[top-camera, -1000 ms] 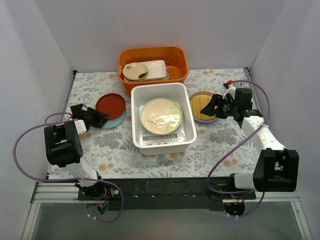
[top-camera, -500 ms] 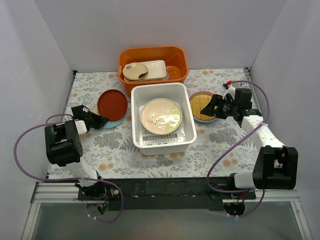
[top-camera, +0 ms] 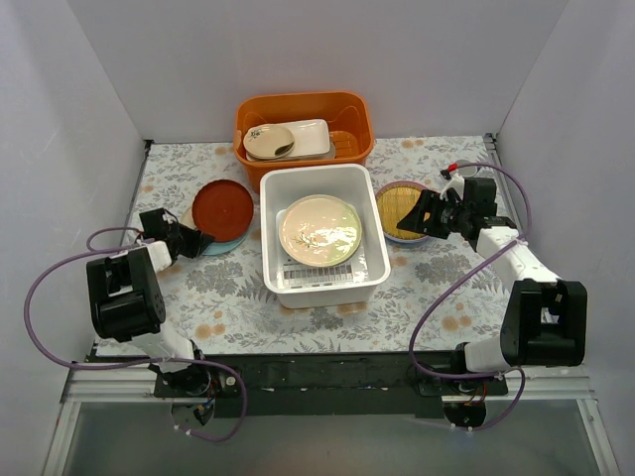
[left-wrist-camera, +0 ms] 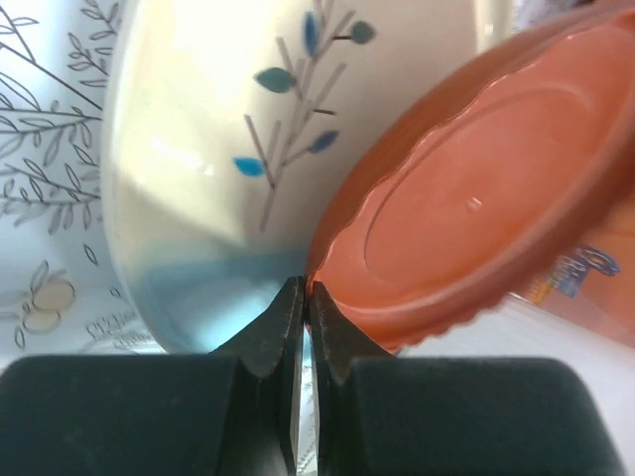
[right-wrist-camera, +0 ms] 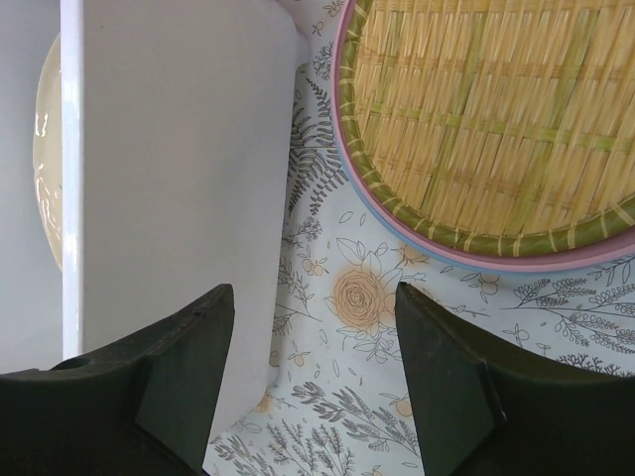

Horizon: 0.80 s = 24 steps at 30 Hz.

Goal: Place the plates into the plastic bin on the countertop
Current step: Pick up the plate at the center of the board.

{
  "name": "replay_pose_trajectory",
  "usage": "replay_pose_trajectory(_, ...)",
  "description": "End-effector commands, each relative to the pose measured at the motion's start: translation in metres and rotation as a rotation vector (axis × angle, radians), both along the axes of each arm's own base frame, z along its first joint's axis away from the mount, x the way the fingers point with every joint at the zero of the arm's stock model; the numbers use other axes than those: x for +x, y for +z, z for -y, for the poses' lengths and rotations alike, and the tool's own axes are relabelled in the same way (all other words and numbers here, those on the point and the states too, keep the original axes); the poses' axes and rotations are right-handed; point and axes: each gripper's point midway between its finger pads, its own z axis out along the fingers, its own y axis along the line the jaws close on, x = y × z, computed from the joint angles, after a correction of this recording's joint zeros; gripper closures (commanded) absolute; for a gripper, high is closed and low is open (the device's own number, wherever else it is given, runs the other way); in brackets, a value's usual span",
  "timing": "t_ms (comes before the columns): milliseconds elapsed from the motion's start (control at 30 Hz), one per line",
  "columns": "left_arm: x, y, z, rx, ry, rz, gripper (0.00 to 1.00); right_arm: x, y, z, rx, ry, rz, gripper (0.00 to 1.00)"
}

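Orange tub (top-camera: 303,99) w/ dish (top-camera: 268,141) right behind bin (top-camera: 317,174)

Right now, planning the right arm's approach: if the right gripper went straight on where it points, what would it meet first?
Likely the countertop, in the strip between the plastic bin and the yellow woven-look plate; depth is unclear.
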Motion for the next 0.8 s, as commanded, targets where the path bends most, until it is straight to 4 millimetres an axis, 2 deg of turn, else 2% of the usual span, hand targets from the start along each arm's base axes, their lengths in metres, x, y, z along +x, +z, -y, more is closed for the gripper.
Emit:
replay_pose_trajectory(0, 0.002, 0.039, -0.003, 0.048, 0.007, 0.085, 1.0, 0.006, 0.002, 0.0, 0.008, 0.011, 0.033, 0.27)
replay_pose_trajectory(67, 0.004, 0.053, -0.005, 0.061, 0.01, 0.123, 1.0, 0.007, 0.0, 0.001, 0.008, 0.007, 0.029, 0.27)
replay_pose_trajectory(500, -0.003, 0.094, -0.009, 0.129, 0.012, 0.186, 1.0, 0.009, -0.009, 0.001, 0.002, 0.002, 0.012, 0.27)
replay_pose_trajectory(767, -0.009, 0.141, -0.007, 0.18, -0.017, 0.287, 1.0, 0.011, -0.019, 0.003, -0.007, -0.005, -0.01, 0.27)
